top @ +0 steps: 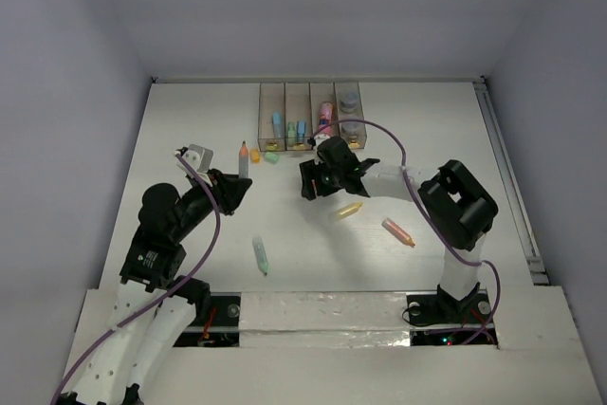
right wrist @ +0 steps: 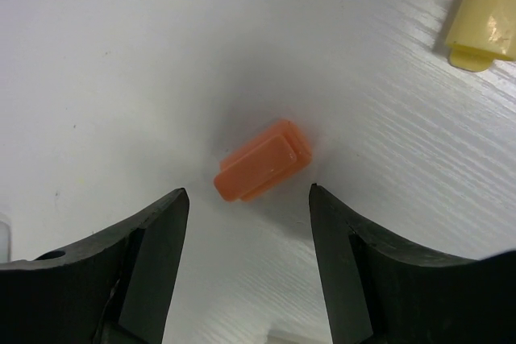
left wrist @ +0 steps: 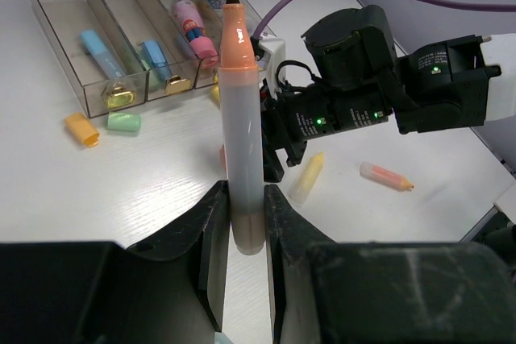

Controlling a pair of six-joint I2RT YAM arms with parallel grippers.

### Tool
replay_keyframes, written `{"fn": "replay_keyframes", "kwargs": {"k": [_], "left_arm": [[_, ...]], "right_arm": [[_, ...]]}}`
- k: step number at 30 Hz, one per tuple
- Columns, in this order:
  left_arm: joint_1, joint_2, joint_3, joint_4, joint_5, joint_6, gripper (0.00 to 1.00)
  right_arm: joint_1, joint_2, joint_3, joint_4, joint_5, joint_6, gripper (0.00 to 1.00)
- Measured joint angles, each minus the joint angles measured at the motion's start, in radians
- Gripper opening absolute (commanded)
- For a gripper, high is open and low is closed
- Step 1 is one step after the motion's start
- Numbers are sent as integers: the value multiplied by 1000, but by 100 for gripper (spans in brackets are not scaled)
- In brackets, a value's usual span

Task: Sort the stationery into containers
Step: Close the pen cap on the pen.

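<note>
Jaws of the left gripper (left wrist: 246, 219) are pinching the lower end of an orange marker (left wrist: 242, 110), which stands upright between them, uncapped, nib uppermost. From overhead this gripper sits left of centre, short of the bins (top: 271, 92).

Jaws of the right gripper (right wrist: 250, 207) are spread. They hang low over the tabletop (top: 190, 120), one on each side of an orange cap (right wrist: 263, 160). The cap lies flat in the gap, and neither jaw touches it.

Bins: four joined compartments at the far side.
- First from the left: a blue marker (top: 277, 125).
- Second: a green piece and a blue piece, side by side.
- Third: a pink marker (top: 325, 113).
- Fourth: two grey rounds (top: 350, 101).

The left wrist view also shows small gold-coloured items at the near ends of the first two compartments. What they are cannot be told.

Loose on the tabletop:
- Yellow marker (top: 350, 209), just beside the right gripper on its near side.
- Salmon marker (top: 398, 231), further right, apart from the yellow one.
- Green marker (top: 260, 254), alone, well toward the arm bases.
- Amber cap (left wrist: 81, 128) and green cap (left wrist: 124, 122), close together just outside the near end of the first compartment.
</note>
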Motion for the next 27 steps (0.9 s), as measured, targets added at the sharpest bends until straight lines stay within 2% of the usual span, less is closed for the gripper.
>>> {"fn": "replay_keyframes", "kwargs": {"k": [10,17,21,27], "left_arm": [[0,0,0,0,3,0,0],[0,0,0,0,9,0,0],[0,0,0,0,11,0,0],[6,0,0,0,11,0,0]], "right_arm": [[11,40,71,-31,3,23,67],[23,87,144,-78,65,11,66],[38,107,182,-122,119,-5,52],[60,132,233,-196,218,-18,44]]}}
